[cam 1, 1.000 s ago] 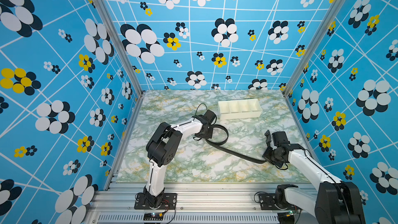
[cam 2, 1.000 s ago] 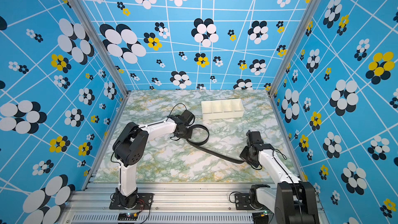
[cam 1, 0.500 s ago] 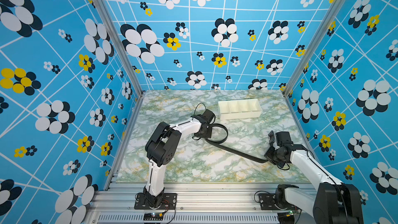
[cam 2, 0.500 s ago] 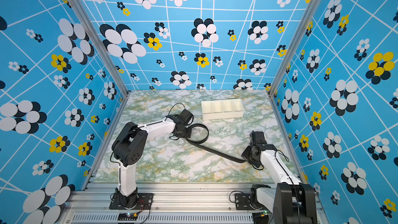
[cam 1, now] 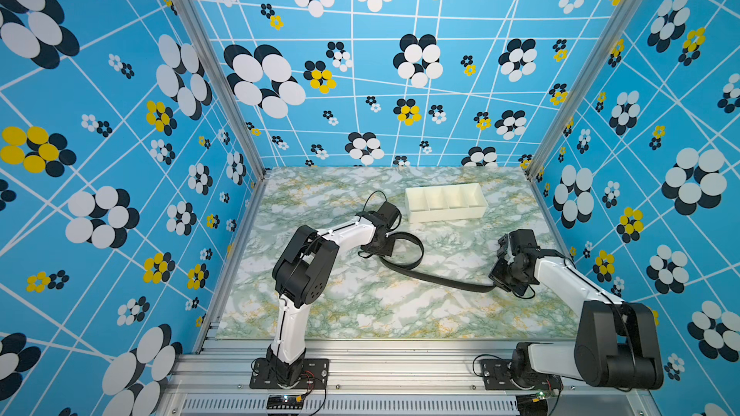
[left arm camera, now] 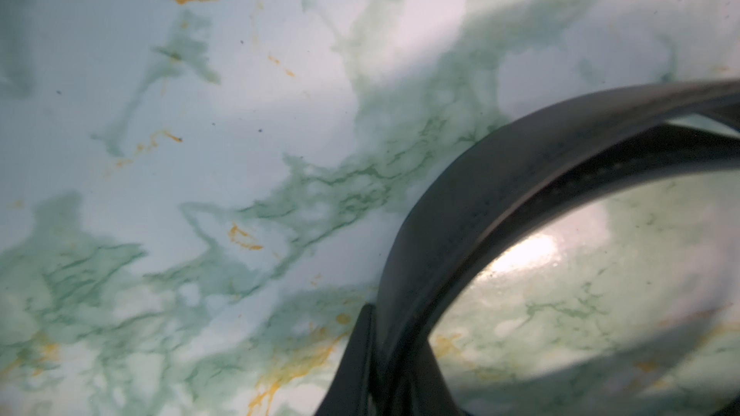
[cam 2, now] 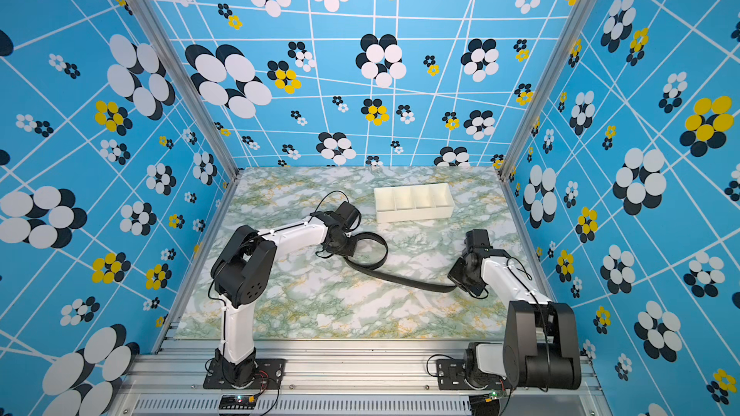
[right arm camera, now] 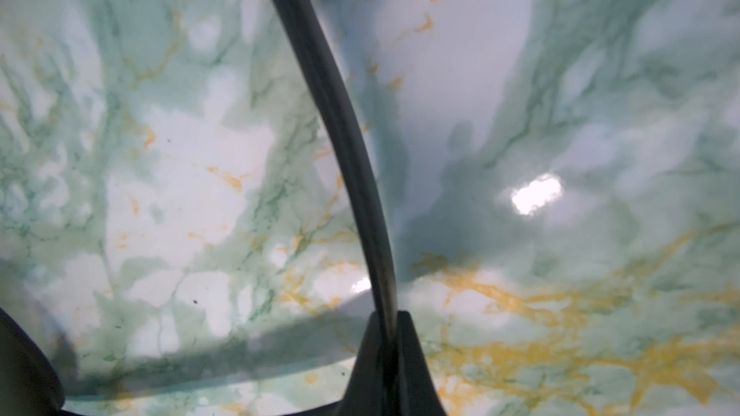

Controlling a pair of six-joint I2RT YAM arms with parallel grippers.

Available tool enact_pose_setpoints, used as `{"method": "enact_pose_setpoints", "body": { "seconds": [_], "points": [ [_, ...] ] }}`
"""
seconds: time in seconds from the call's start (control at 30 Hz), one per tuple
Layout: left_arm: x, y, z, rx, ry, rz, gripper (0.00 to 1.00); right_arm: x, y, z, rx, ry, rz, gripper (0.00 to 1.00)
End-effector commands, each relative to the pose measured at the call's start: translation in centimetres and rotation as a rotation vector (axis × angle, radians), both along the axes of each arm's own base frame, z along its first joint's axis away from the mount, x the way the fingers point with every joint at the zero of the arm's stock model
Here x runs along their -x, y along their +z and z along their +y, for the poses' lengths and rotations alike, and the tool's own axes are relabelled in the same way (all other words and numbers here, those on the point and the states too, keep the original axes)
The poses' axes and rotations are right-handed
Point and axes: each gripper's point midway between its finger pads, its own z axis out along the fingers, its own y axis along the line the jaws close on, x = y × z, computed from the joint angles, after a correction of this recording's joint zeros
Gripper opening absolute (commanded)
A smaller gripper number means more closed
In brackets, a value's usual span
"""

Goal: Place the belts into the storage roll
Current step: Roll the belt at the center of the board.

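Note:
A long black belt lies on the marble table in both top views, curled into a loop at its left end. My left gripper is shut on the loop's near side; the left wrist view shows its jaws pinching the belt. My right gripper is shut on the belt's other end, and in the right wrist view the strap runs out from between the jaws. The storage roll, a cream tray with several compartments, stands behind them with nothing in it.
Blue flowered walls close in the table on the left, back and right. The aluminium rail with both arm bases runs along the front edge. A thin black cable arcs over the left wrist.
My right gripper has edged slightly toward the back of the table, still holding the belt. The loop and the tray stay where they were.

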Motion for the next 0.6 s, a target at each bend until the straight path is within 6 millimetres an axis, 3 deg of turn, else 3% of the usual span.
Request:
{"method": "enact_pose_setpoints", "body": {
  "seconds": [0.0, 0.2, 0.23, 0.33, 0.37, 0.43, 0.57],
  "points": [
    [4.5, -5.9, 5.5, -0.307, -0.092, 0.156, 0.13, -3.5, 0.7, -0.4, 0.029, 0.038, -0.041, 0.00],
    [4.8, -5.2, 3.0, -0.270, -0.210, 0.085, 0.11, -8.4, 1.3, 0.2, 0.066, 0.087, -0.057, 0.00],
    [5.0, -5.1, 2.5, -0.264, -0.233, 0.072, 0.11, -9.1, 1.4, 0.4, 0.060, 0.096, -0.065, 0.05],
    [5.3, -4.9, 1.2, -0.244, -0.284, 0.059, 0.11, -10.7, 1.9, 1.0, 0.039, 0.109, -0.118, 0.39],
    [5.4, -4.8, 0.7, -0.241, -0.301, 0.052, 0.11, -10.9, 2.3, 1.2, 0.032, 0.117, -0.141, 0.48],
    [5.5, -4.7, 0.1, -0.246, -0.332, 0.039, 0.11, -10.6, 3.2, 1.2, 0.033, 0.115, -0.176, 0.55],
    [5.6, -4.4, -1.0, -0.241, -0.363, 0.027, 0.11, -8.1, 5.8, 1.0, 0.044, 0.100, -0.240, 0.60]
  ]
}}
